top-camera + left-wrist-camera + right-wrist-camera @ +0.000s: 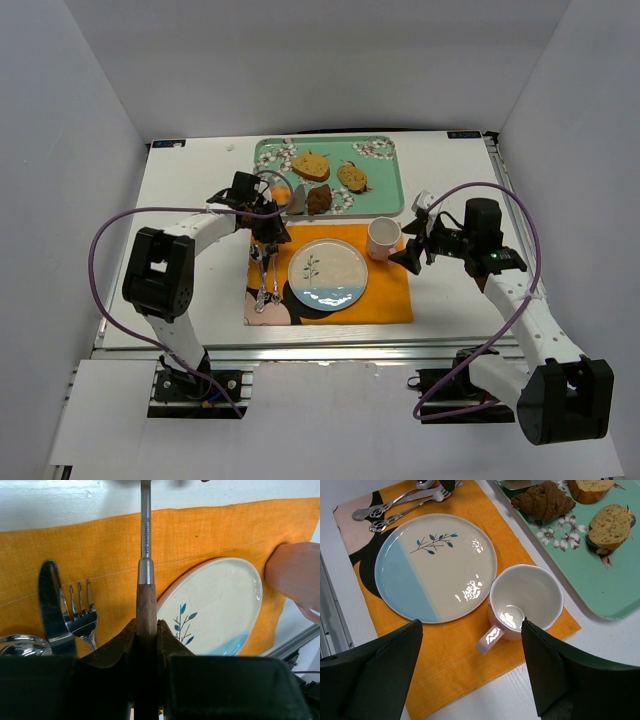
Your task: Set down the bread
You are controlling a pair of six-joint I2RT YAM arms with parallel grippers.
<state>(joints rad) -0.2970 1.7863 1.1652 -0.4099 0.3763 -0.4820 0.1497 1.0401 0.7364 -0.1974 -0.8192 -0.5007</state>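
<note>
The bread (281, 193) is the two tan slices on the green tray (385, 190). A small orange thing at the tray's left edge is partly hidden by my left arm's cable. My left gripper (267, 233) (148, 625) is shut on the wooden handle of a spatula (146, 602). Its steel shaft points toward the tray, and its grey blade (297, 200) lies right beside the orange thing. I cannot tell whether the orange thing rests on the blade. The bread is in the right wrist view. My right gripper (412, 252) (472, 630) stands open just right of the cup, holding nothing.
An orange placemat (385, 295) carries a blue-and-cream plate (327, 273) (435, 565) (215, 605), a white cup (384, 238) (526, 600) and cutlery (263, 280) (82, 615). The tray holds two tan slices (310, 165) (353, 177) and a dark brown chunk (319, 199) (542, 501).
</note>
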